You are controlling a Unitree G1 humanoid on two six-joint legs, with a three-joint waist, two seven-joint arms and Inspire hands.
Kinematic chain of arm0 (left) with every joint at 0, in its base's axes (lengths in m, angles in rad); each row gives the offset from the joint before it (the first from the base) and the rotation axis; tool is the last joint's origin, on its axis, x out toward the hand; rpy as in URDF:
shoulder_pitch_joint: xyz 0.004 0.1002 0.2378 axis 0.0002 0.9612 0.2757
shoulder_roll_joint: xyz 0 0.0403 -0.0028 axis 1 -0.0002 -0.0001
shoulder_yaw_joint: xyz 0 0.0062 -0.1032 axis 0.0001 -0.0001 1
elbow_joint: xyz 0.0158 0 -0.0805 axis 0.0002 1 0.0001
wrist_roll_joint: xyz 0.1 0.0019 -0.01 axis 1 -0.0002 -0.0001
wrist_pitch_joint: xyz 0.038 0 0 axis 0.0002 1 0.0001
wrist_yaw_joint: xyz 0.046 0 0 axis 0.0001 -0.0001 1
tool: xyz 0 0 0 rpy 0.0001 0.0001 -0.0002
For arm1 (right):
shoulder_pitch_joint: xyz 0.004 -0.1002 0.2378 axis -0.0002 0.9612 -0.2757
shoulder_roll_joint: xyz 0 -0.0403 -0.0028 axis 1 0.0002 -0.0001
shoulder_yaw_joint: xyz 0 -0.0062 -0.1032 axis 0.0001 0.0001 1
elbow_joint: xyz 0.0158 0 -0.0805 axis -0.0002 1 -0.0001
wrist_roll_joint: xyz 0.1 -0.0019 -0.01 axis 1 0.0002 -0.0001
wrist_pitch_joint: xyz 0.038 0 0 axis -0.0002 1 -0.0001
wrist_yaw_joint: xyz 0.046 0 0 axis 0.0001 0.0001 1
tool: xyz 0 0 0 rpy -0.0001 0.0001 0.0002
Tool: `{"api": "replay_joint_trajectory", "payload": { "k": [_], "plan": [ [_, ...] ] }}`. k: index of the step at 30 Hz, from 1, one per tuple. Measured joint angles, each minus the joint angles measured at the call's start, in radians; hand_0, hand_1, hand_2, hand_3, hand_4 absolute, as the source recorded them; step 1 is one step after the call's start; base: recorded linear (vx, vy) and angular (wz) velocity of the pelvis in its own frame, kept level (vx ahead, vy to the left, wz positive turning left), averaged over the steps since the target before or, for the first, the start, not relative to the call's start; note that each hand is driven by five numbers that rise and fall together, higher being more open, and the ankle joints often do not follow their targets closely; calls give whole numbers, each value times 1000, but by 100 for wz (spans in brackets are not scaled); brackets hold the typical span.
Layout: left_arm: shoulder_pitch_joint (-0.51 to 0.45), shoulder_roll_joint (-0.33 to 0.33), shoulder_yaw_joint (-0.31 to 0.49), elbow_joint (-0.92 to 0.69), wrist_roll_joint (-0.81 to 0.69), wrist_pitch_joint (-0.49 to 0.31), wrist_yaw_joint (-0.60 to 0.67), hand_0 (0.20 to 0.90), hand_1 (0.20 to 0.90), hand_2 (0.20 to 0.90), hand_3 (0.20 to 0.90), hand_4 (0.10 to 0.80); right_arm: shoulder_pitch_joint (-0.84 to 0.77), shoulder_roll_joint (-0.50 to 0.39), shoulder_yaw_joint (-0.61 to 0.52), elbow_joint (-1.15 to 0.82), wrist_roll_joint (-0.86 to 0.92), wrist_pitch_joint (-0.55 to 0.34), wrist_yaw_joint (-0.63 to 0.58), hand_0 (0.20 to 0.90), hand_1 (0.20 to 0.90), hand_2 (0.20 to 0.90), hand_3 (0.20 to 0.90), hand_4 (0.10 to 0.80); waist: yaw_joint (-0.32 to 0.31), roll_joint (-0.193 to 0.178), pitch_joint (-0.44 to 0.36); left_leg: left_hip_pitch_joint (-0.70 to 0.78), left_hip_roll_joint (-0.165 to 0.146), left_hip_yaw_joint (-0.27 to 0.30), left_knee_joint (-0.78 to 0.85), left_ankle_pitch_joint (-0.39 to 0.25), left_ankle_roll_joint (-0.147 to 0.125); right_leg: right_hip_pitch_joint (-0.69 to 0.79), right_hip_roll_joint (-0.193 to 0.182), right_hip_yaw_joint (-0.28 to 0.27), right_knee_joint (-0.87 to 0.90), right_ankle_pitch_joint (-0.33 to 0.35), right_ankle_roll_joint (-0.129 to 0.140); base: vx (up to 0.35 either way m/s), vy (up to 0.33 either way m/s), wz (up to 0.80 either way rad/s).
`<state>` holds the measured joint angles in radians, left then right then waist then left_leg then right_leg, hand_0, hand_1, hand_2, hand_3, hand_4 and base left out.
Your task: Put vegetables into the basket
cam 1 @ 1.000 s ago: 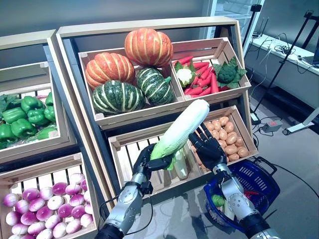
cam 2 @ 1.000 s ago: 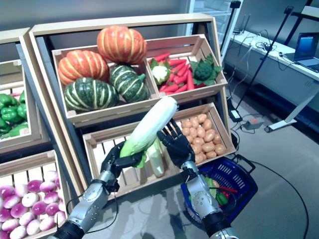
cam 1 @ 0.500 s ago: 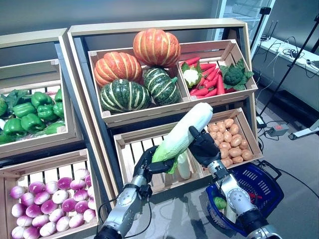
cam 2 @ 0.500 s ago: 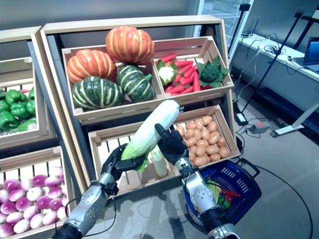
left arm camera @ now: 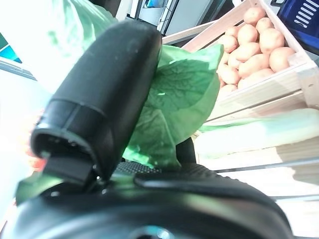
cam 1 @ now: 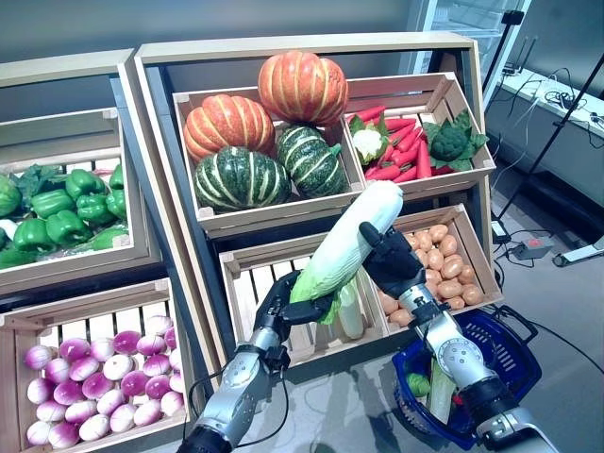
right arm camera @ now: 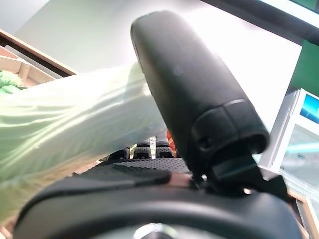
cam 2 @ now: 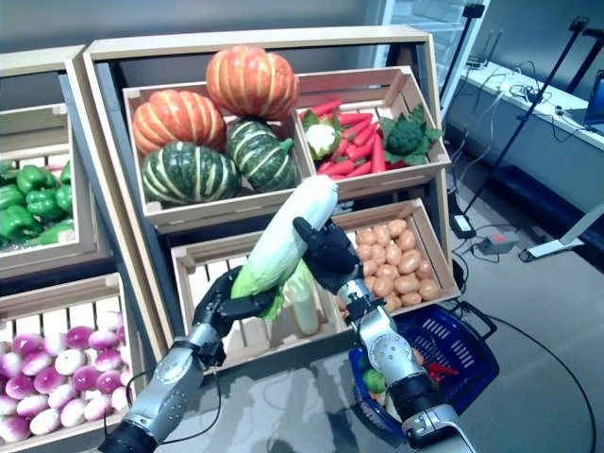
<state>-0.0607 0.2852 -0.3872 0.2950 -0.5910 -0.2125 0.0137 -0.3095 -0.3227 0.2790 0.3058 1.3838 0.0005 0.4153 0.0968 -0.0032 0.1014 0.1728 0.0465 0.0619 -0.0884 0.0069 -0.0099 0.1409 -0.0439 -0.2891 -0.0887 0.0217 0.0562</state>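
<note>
A long napa cabbage point(cam 1: 351, 241), white with a green leafy end, is held slanted in front of the lower middle crate. My left hand point(cam 1: 283, 307) is shut on its green lower end; the left wrist view shows the thumb point(left arm camera: 99, 99) over the leaves point(left arm camera: 174, 99). My right hand point(cam 1: 394, 266) is open against the white upper part from the right; in the right wrist view its thumb point(right arm camera: 184, 94) lies across the cabbage point(right arm camera: 75, 119). The blue basket point(cam 1: 514, 354) sits on the floor at lower right, below the right arm, with some vegetables point(cam 1: 418, 383) in it.
Wooden shelf crates hold pumpkins point(cam 1: 255, 123), carrots with cauliflower and broccoli point(cam 1: 406, 142), potatoes point(cam 1: 434, 269) and a second cabbage point(cam 1: 347, 311). Green peppers point(cam 1: 57, 212) and purple onions point(cam 1: 94, 377) fill the left crates. A desk and cables stand far right.
My right hand, open with spread fingers beside the cabbage a second ago, has moved, still open, against its white upper part. The camera view has shifted slightly.
</note>
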Motion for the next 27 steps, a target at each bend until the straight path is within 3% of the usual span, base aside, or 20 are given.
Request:
{"api": "replay_joint_trajectory", "payload": {
  "k": [15, 16, 17, 27],
  "plan": [
    [3, -1, -26, 1, 0, -1, -22, 300, 300, 300, 300, 400, -7, -29, -1, 1, -85, -40, -3, 300, 300, 300, 300, 400, 0, 0, 0, 0, 1, -1, 0, 4, -1, -3, 1, 3, 0, 0, -1, 1, -1, 1],
    [4, -1, -26, 1, 0, 0, -22, 780, 780, 780, 780, 720, -7, -28, -1, 1, -85, -40, -3, 300, 300, 300, 300, 400, 0, 0, 0, 0, 0, -1, 0, 4, -1, -3, 1, 4, 0, 0, -1, 0, 0, 0],
    [4, -1, -26, 1, 0, 0, -22, 900, 900, 900, 900, 800, -7, -28, -1, 1, -85, -40, -3, 300, 300, 300, 300, 400, 0, 0, 0, -1, 0, 0, 0, 4, -1, -4, 1, 4, 0, 0, -1, 0, 0, 0],
    [33, 12, -39, 31, 36, 46, -48, 900, 900, 900, 900, 800, 2, -21, -29, 48, -80, -40, -4, 300, 300, 300, 300, 400, -24, 0, 0, 0, 1, 9, 0, 3, -1, -7, 2, 11, 0, 0, -1, 1, -1, 0]
  ]
}}
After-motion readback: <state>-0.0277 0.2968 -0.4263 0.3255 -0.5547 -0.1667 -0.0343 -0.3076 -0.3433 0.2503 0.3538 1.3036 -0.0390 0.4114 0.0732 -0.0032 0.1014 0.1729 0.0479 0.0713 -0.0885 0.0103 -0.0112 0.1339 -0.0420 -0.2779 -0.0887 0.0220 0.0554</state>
